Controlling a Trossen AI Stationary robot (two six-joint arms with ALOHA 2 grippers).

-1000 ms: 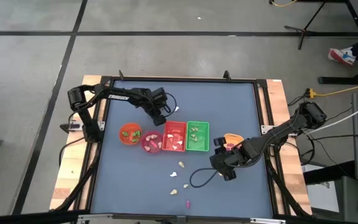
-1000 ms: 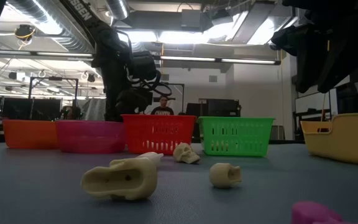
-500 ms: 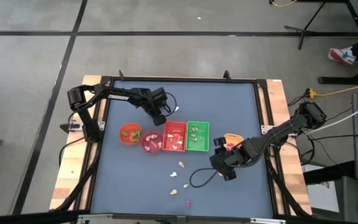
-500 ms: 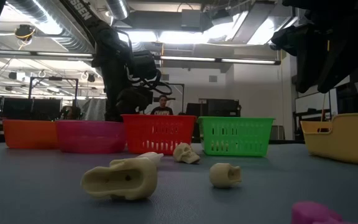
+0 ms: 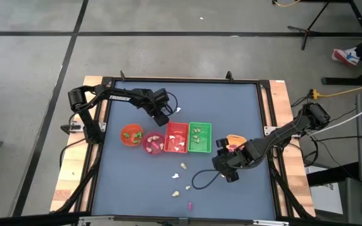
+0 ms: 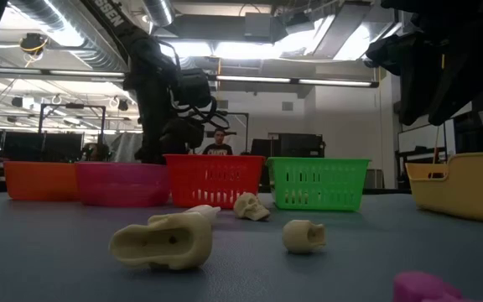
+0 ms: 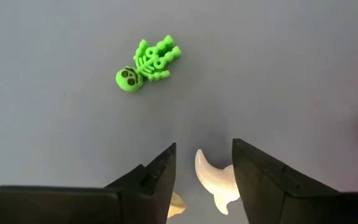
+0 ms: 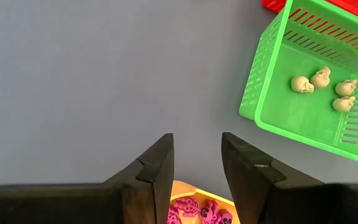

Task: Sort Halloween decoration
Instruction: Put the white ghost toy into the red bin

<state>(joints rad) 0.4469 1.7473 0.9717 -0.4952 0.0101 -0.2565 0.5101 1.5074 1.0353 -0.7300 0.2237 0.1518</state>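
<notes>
From above, the left gripper (image 5: 163, 119) hangs just behind the red basket (image 5: 176, 138), and the right gripper (image 5: 224, 161) sits beside the yellow tray (image 5: 234, 142), to the right of that red basket. Four containers stand in a row: an orange bowl (image 5: 131, 135), a pink bowl (image 5: 153, 144), the red basket and a green basket (image 5: 199, 137), each with small trinkets inside; a few loose cream pieces (image 5: 184, 166) and one pink piece (image 5: 190, 204) lie in front of the red basket. At table height, a cream bone-like piece (image 6: 164, 241) and two small skulls (image 6: 305, 236) rest in front of the red basket (image 6: 213, 179), with a pink trinket (image 6: 424, 287) nearest the camera. In the left wrist view the left gripper (image 7: 202, 163) stands partly open, its fingers (image 7: 161, 171) on either side of a white curved tooth-like trinket (image 7: 215, 185) without clearly pinching it; a green skeleton (image 7: 146, 64) lies on the mat beyond. In the right wrist view the right gripper (image 8: 196, 157) is partly open and holds nothing, above the yellow tray (image 8: 199, 206) of pink skulls; the green basket (image 8: 319, 78) holds four cream skulls (image 8: 301, 83).
</notes>
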